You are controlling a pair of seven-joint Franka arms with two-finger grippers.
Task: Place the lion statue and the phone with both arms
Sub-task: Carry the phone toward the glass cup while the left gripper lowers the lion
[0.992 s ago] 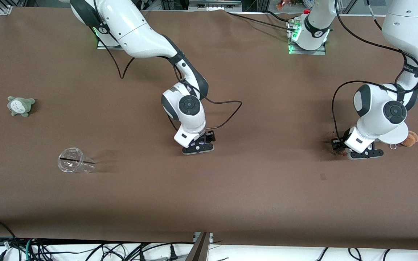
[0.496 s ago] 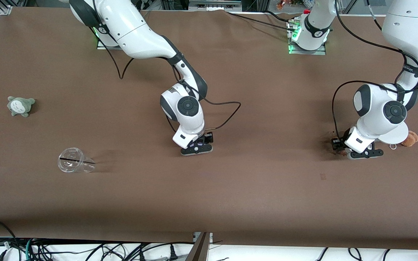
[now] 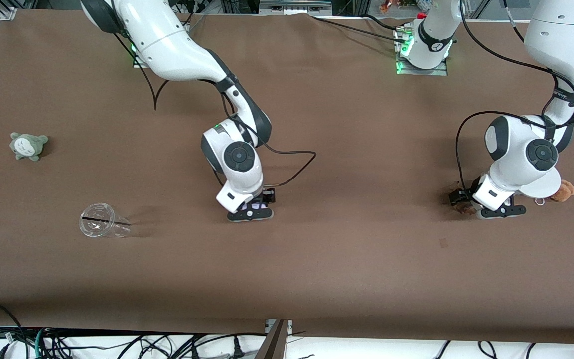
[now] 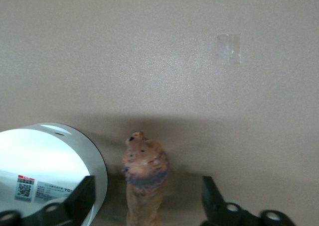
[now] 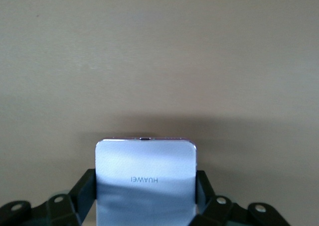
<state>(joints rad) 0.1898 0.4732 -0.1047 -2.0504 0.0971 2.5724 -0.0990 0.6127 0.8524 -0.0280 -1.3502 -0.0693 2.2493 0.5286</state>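
The phone (image 5: 145, 178), a pale lavender-white slab with a faint brand mark, is gripped by its side edges in my right gripper (image 5: 145, 198). In the front view that gripper (image 3: 250, 208) holds the phone (image 3: 257, 204) low over the middle of the table. The lion statue (image 4: 144, 173), a small brown-orange figurine, stands between the fingers of my left gripper (image 4: 148, 203), with a gap on each side. In the front view the left gripper (image 3: 468, 203) is down at the table at the left arm's end, with the lion (image 3: 457, 197) showing at its tip.
A white round-based stand (image 3: 543, 188) sits right beside the left gripper and also shows in the left wrist view (image 4: 50, 166). A tan plush with a metal ring (image 3: 564, 190) lies next to it. A clear plastic cup (image 3: 102, 227) lies on its side and a grey-green plush (image 3: 28, 145) sits at the right arm's end.
My right arm has carried the phone toward the right arm's end of the table, staying low. The left gripper has stayed at the lion statue.
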